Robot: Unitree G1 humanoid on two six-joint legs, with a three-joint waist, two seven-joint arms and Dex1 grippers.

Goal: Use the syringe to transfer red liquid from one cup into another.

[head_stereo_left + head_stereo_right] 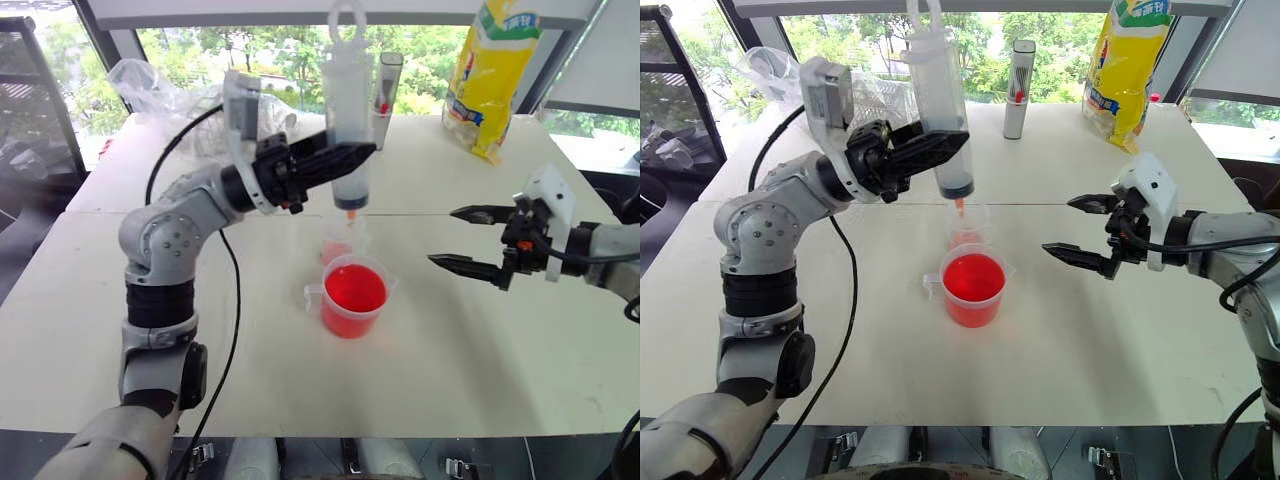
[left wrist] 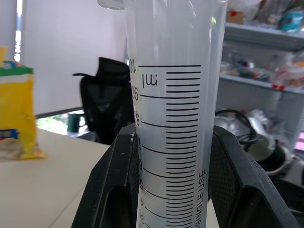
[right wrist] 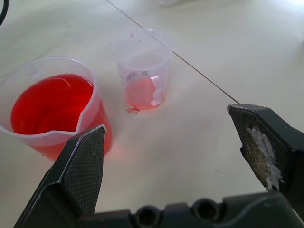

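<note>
The left gripper [image 1: 345, 155] is clamped around the barrel of the large clear plastic syringe with a black plunger seal and short orange-red tip [image 1: 348, 110], holding it upright above the white bench [image 1: 450, 350]. In the left wrist view the two black fingers [image 2: 111, 185] press the graduated barrel from both sides. The syringe's tip hangs well above the smaller, narrower clear plastic cup [image 1: 340, 243], apart from it, and the plunger ring stands at the top.

The small cup holds a shallow layer of red-orange translucent liquid [image 3: 141, 92]. Just beside it, at its 6 o'clock toward the robot, stands the larger clear plastic measuring beaker with a side handle and pouring lip [image 1: 352, 298], about half full of the same red liquid. Both sit near the middle of the bench.

The right gripper [image 1: 470, 238] hovers at 3 o'clock of the beaker, well apart from it, its fingers spread wide and holding nothing; they point toward the two cups.

At the far edge, at 12 o'clock of the cups, stands a grey cylinder [image 1: 1018, 88]; a yellow bag [image 1: 492, 75] leans at 1 o'clock, and crumpled clear plastic [image 1: 165, 95] lies at 10 o'clock.
</note>
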